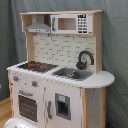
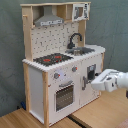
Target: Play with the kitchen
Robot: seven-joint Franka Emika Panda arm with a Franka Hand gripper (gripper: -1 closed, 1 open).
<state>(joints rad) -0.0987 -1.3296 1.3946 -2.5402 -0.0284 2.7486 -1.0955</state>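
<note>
White panels and pale wood make up the kitchen (image 1: pixel 57 70), which fills the first exterior view against a grey curtain (image 1: pixel 116 45). The hood (image 1: pixel 38 26) and microwave (image 1: pixel 70 23) sit up top, a tiled backboard below them. On the counter the stovetop (image 1: pixel 36 65) lies toward the first exterior view's left, and the sink (image 1: pixel 71 74) with its black faucet (image 1: pixel 84 59) toward the right. The oven door (image 1: pixel 29 106) and the cupboard door (image 1: pixel 62 105) beside it both look closed. A pale, blurred shape at the bottom edge may be part of the arm; it cannot be told for sure.

In the second exterior view the kitchen stands on a wooden table (image 2: pixel 107 110), well back from its near edge. The arm's white gripper (image 2: pixel 98 81) reaches in from the second exterior view's right and is held out in front of the cupboard door (image 2: pixel 90 78), clear of it, level with its dark panel. Whether the claw is spread or clenched, cannot be told.

Judged from this, play has barely begun: every door but the microwave's, which stands ajar, appears closed, the knobs (image 2: pixel 56 76) untouched, nothing on the counter. The step in hand looks like an approach to the cupboard door, so opening it, and everything else, is left to do.
</note>
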